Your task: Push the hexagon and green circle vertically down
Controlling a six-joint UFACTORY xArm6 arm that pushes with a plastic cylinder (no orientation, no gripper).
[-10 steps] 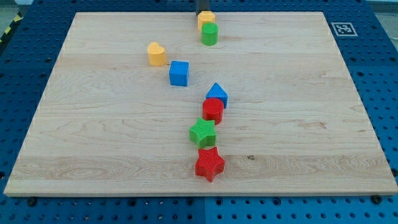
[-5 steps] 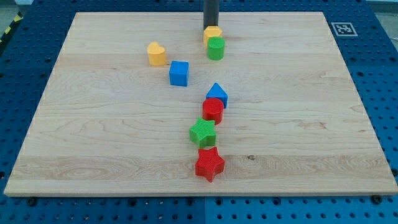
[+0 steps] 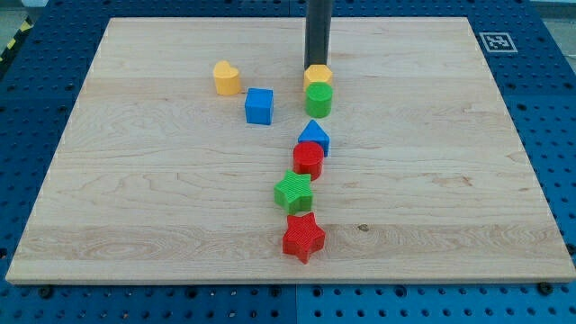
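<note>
The yellow hexagon [image 3: 317, 76] sits at the upper middle of the wooden board [image 3: 135, 198]. The green circle [image 3: 318, 99] touches it just below. My tip [image 3: 316, 67] comes down from the view's top and rests against the hexagon's upper side. The rod, the hexagon and the green circle stand in one line down the view. The blue triangle block [image 3: 313, 137] lies a short way below the green circle.
A yellow heart-like block [image 3: 227, 78] and a blue cube [image 3: 259, 105] lie to the left. Below the blue triangle block run a red hexagon-like block [image 3: 308, 159], a green star block [image 3: 293, 192] and a red star [image 3: 303, 237]. A marker tag [image 3: 496, 41] sits at the top right corner.
My tip has moved down the view, pushing the yellow hexagon and the green circle downward together and slightly right. The other blocks have not moved.
</note>
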